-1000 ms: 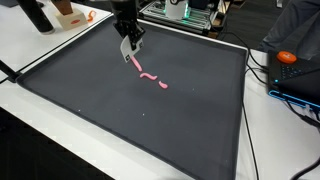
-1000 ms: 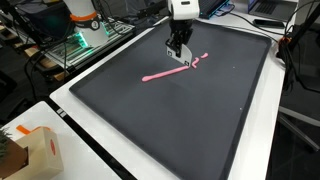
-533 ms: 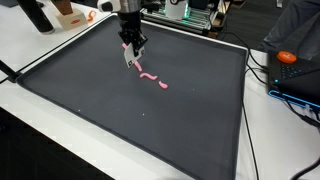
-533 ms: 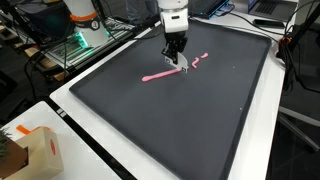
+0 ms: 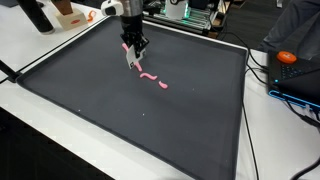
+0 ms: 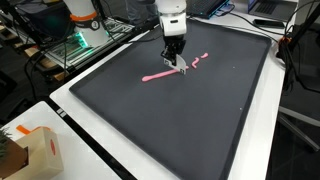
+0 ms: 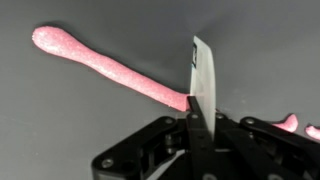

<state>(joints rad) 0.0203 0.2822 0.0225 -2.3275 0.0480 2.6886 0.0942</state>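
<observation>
A long pink clay strip (image 7: 110,70) lies on the black mat (image 5: 150,130). My gripper (image 7: 198,118) is shut on a thin white blade (image 7: 203,72), which stands upright against the strip's near end. In both exterior views the gripper (image 5: 133,58) (image 6: 176,60) hangs low over the mat with the blade (image 6: 184,68) touching down by the pink strip (image 6: 157,75). Short pink pieces (image 5: 155,79) (image 6: 199,58) lie just beyond the blade, one showing at the wrist view's right edge (image 7: 290,122).
The mat sits on a white table (image 5: 40,150). An orange object (image 5: 287,57) and cables lie off the mat's side. A cardboard box (image 6: 35,150) stands at a table corner. Electronics with green lights (image 6: 85,40) stand behind the mat.
The gripper with its blade has come down to the pink strip. The clay pieces lie as before.
</observation>
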